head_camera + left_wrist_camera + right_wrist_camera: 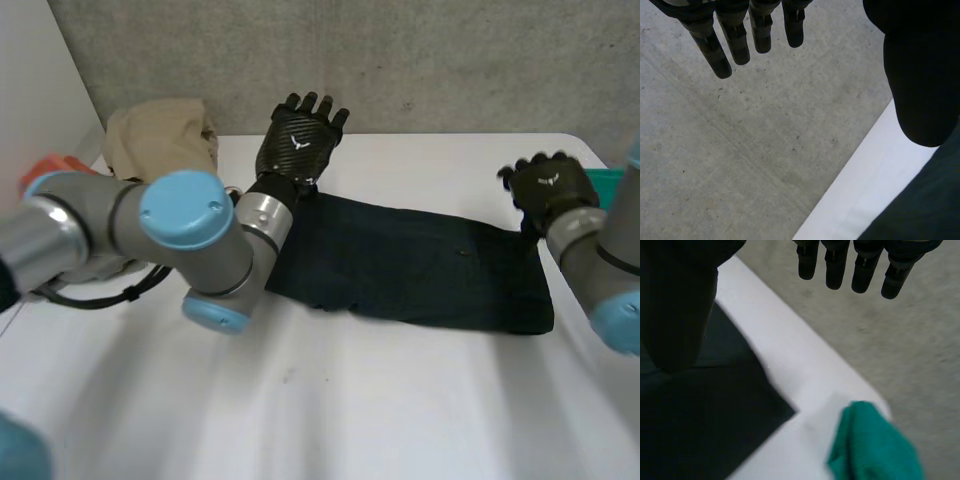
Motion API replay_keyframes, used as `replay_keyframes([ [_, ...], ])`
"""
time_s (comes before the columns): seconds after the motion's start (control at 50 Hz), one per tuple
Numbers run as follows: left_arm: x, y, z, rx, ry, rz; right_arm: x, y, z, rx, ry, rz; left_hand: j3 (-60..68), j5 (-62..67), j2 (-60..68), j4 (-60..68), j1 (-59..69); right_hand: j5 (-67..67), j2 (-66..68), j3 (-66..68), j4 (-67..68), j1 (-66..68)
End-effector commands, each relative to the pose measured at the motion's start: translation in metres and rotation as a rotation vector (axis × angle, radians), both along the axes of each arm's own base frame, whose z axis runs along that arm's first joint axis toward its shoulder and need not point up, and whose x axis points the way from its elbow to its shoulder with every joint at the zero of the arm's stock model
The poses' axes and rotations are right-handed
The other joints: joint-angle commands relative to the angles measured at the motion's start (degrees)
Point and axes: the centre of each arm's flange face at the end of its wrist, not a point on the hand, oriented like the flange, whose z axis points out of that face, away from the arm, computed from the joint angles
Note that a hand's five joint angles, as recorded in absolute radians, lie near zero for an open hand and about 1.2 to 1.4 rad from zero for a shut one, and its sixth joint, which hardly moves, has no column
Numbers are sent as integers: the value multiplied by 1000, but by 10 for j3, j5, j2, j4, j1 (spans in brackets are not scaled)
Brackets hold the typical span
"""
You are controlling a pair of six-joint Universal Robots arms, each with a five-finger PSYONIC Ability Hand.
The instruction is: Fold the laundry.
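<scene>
- Presently, dark cloth point(420, 265): lying across the table point(300, 400) (spread flat).
- Left hand point(298, 140): by its far left corner, fingers straight, empty.
- Right hand point(548, 188): by far right corner, likewise released.

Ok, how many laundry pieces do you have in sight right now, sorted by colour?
1 dark cloth, spread flat on the table
1 beige cloth, bunched at the far left corner
1 green cloth, at the right edge
1 orange item, at the left edge, cannot tell if it is cloth
1 grey cloth, at the left edge, partly behind the left arm
Total: 5, of which 4 are clearly cloth
</scene>
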Motion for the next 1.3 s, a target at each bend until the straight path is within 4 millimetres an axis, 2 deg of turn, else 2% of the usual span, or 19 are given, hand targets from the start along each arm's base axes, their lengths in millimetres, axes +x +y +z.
replay_keyframes([
  [0.02,19,24,3,93,28,-11,-19,37,-33,223,-52,36,-21,-26,-17,-16,-10,-25,-21,-21,-21,-27],
  [0.18,20,32,-3,150,56,-30,-24,32,-65,249,-48,27,-21,-26,-17,-16,-10,36,40,40,40,34],
  [0.22,20,32,-3,150,56,-31,-26,23,-80,244,-35,10,-21,-26,-17,-16,-10,252,256,256,256,250],
  [0.26,20,33,-5,155,53,-29,-28,17,-82,219,-15,-12,-21,-26,-17,-16,-10,673,676,677,677,670],
  [0.34,22,36,-8,166,45,-30,-49,7,-65,92,123,-117,-21,-26,-17,-16,-10,675,679,679,679,673],
  [0.38,24,37,-6,165,46,-28,-59,1,-41,-45,238,-140,-21,-26,-17,-16,-10,675,679,679,679,673],
  [0.48,28,42,9,147,64,-29,-62,-1,-19,-202,530,-96,-21,-26,-17,-16,-10,675,679,679,679,673],
  [0.5,28,43,10,146,65,-30,-56,1,-19,-218,567,-69,-21,-26,-17,-16,-10,675,679,679,679,673],
  [0.58,32,46,13,145,68,-28,15,23,-14,-379,573,192,-21,-26,-17,-16,-10,675,679,679,679,673],
  [0.66,35,49,13,156,71,-26,89,73,-40,-458,493,591,-21,-26,-17,-16,-10,675,679,679,679,673],
  [0.76,37,50,12,163,74,-24,118,114,-89,-367,461,858,-21,-26,-17,-16,-10,675,679,679,679,673],
  [0.78,37,50,12,163,74,-24,119,115,-94,-344,467,860,-21,-26,-17,-16,-10,567,571,572,571,565],
  [0.82,38,49,12,163,74,-21,116,112,-99,-290,483,821,-21,-26,-17,-16,-10,-25,-21,-21,-21,-27],
  [0.88,37,48,17,155,86,-23,114,106,-90,-276,474,756,-21,-26,-17,-16,-10,-25,-21,-21,-21,-27],
  [0.94,35,45,24,141,110,-29,107,94,-52,-282,335,644,-21,-26,-17,-16,-10,-25,-21,-21,-21,-27],
  [0.98,33,44,30,132,128,-32,94,82,-16,-260,118,542,-21,-26,-17,-16,-10,-25,-21,-21,-21,-27],
  [1.06,26,43,49,111,180,-55,76,73,23,-159,-258,437,-21,-26,-17,-16,-10,-25,-21,-21,-21,-27],
  [1.18,1,63,65,120,207,-142,37,47,37,-33,-432,273,-21,-26,-17,-16,-10,-25,-21,-21,-21,-27],
  [1.3,-30,86,50,179,162,-221,10,25,36,58,-395,168,-21,-26,-17,-16,-10,-25,-21,-21,-21,-27],
])
